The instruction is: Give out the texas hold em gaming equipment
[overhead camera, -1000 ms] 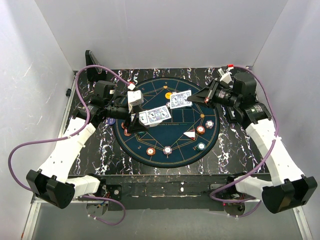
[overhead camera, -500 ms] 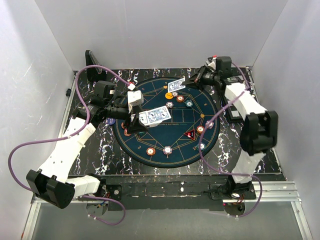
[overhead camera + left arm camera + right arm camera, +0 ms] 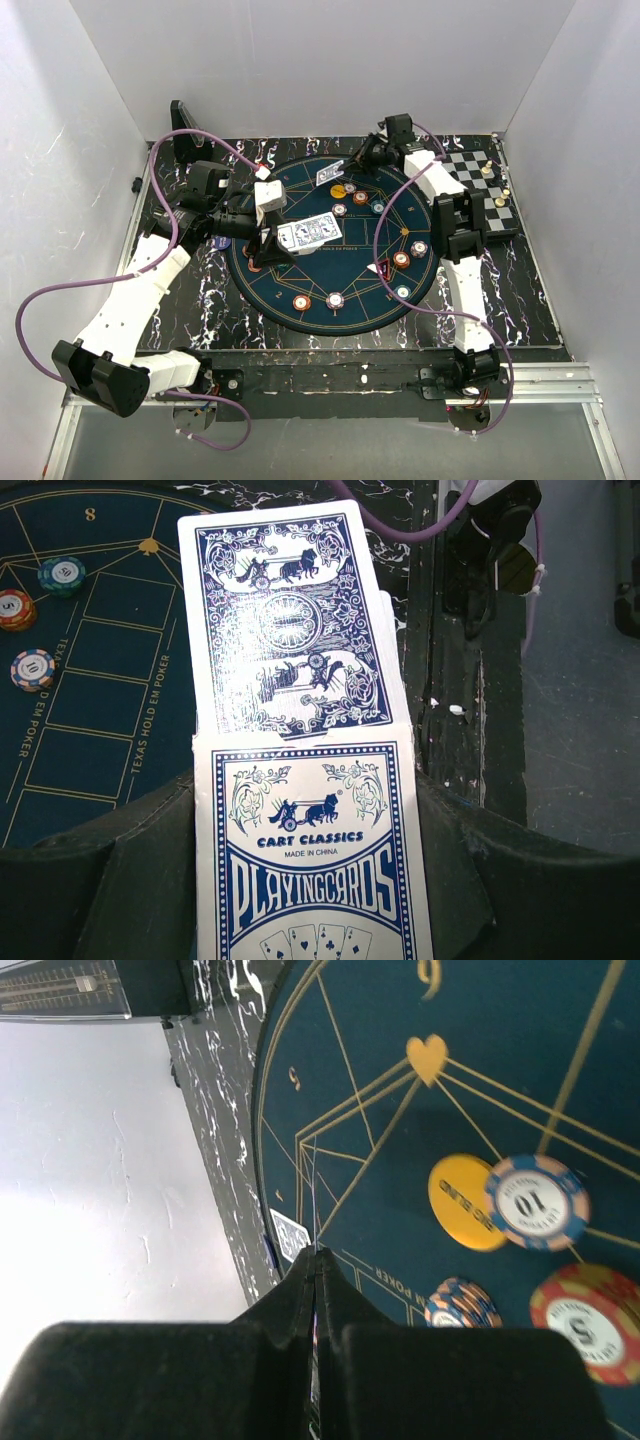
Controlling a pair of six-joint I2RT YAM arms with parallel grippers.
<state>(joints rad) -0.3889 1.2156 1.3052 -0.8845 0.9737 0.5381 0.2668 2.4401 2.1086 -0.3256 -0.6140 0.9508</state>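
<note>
left claw [image 3: 283,240] clamped on blue-and-white cardboard card box [image 3: 312,860], 9 o'clock of round dark-blue mat [image 3: 290,272], top card [image 3: 285,620] slid out for picking | right claw [image 3: 352,168] pinched tight on one blue-backed paper card [image 3: 329,176], 12 o'clock, likely dealing that seat

Both arms are built alike. The left arm [image 3: 130,300] and the right arm [image 3: 462,285] wear smooth white shells on their long links, with chunky black housings at every joint. The largest black housing [image 3: 95,375] that I can pick out belongs to the left arm; it is angular and matte. A purple cable [image 3: 200,133] trails along the left arm, and a second purple cable [image 3: 388,262] follows the right. By the left wrist I make out a white boxy block [image 3: 270,197] with a small red-and-white connector [image 3: 263,172] on it. Through the wrist cameras the jaws look matte black, thick and blocky, with bevelled inner edges.
</note>
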